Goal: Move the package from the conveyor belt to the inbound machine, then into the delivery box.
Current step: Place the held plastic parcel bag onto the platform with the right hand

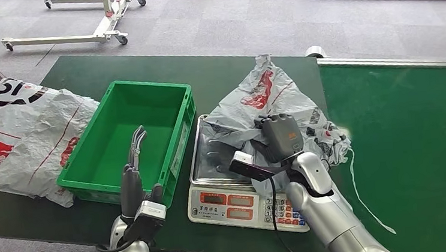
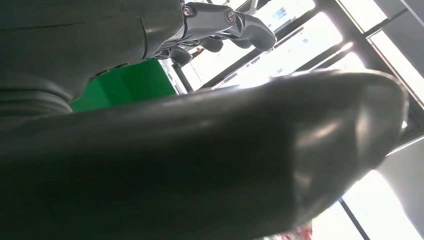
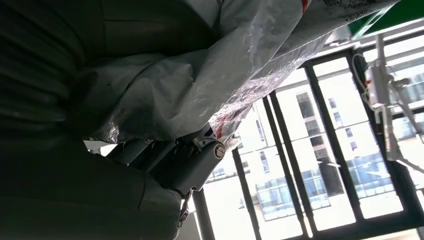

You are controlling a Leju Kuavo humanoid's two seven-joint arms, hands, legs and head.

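1 right hand [image 1: 270, 141] grips the grey package [image 1: 266, 98] over the scale [image 1: 225, 189]. Left hand [image 1: 135, 154] hovers over the green box [image 1: 147, 108], fingers apart, holding nothing.

The robot's right arm [image 1: 330, 214] reaches forward from below, its right hand [image 1: 279, 138] lowered with fingers [image 3: 192, 160] closed into the grey plastic of the package [image 1: 266, 98]. The left arm [image 1: 131, 247] rises beside it, the left hand [image 1: 134, 163] held upright with dark fingers [image 2: 235, 22] extended and apparently holding nothing, though the wrist view is largely blocked by the thumb [image 2: 250, 165].
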